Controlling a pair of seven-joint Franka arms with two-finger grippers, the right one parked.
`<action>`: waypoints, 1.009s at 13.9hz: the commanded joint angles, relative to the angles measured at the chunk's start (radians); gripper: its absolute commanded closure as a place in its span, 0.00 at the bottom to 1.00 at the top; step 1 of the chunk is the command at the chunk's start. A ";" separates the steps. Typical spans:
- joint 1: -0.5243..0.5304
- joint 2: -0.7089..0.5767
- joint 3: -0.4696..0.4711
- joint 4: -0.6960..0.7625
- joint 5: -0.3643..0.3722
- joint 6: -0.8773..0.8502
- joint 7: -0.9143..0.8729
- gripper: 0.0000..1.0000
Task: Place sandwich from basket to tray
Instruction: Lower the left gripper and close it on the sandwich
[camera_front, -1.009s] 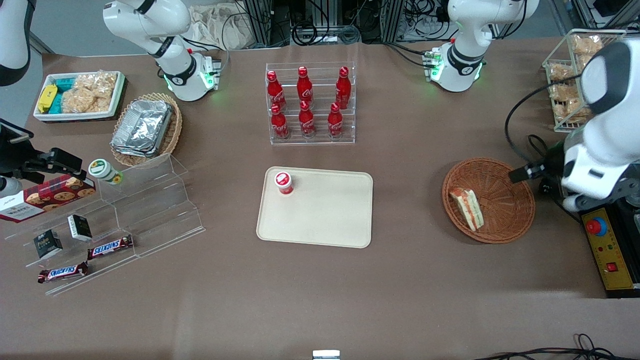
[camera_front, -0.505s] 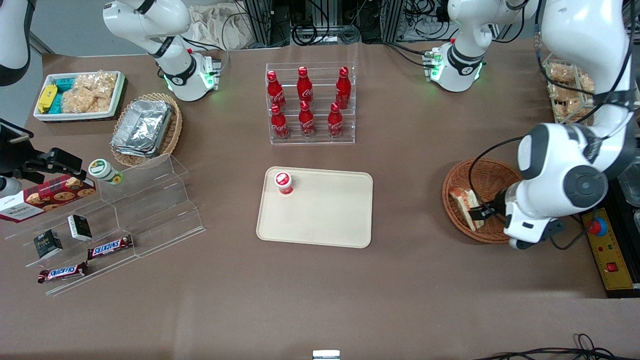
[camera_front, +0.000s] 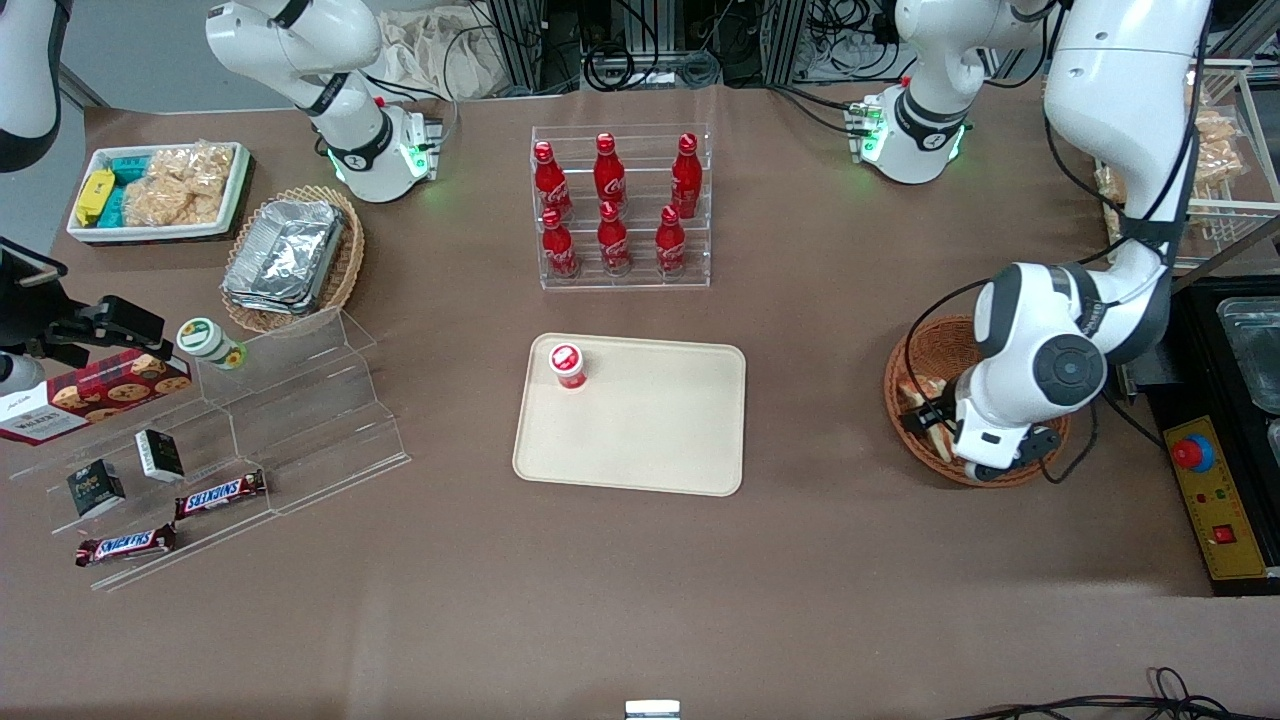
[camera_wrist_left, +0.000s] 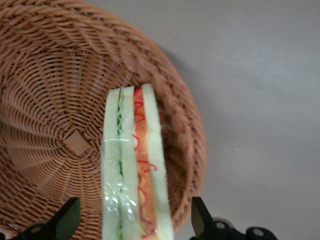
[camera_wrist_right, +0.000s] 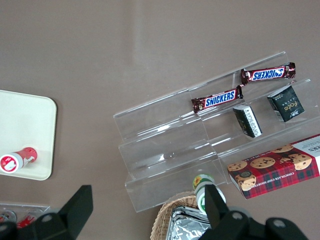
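Note:
The sandwich (camera_wrist_left: 132, 165), pale bread with green and red filling under clear wrap, lies in the reddish-brown wicker basket (camera_wrist_left: 60, 100) against its rim. My left gripper (camera_wrist_left: 134, 220) hangs just above it, open, with one black finger (camera_wrist_left: 70, 220) on each side of the wedge and not touching it. In the front view the gripper (camera_front: 925, 415) and wrist cover most of the sandwich (camera_front: 917, 390) and much of the basket (camera_front: 905, 355). The beige tray (camera_front: 650, 430) lies mid-table, toward the parked arm's end from the basket.
A red-capped bottle (camera_front: 568, 365) lies on the tray's corner. An acrylic rack of red bottles (camera_front: 620, 210) stands farther from the camera than the tray. A yellow control box with a red button (camera_front: 1215, 490) sits beside the basket. Acrylic steps (camera_front: 300, 420) hold snack bars.
The left arm has swung in from the working arm's end of the table and come down over the basket. Its open gripper now straddles the sandwich, which has not moved.

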 joint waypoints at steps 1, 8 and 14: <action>-0.012 0.001 0.005 -0.045 0.078 0.024 -0.022 0.00; -0.012 -0.030 0.003 0.023 0.081 -0.058 -0.019 0.78; -0.018 -0.165 -0.044 0.237 0.078 -0.359 0.019 0.78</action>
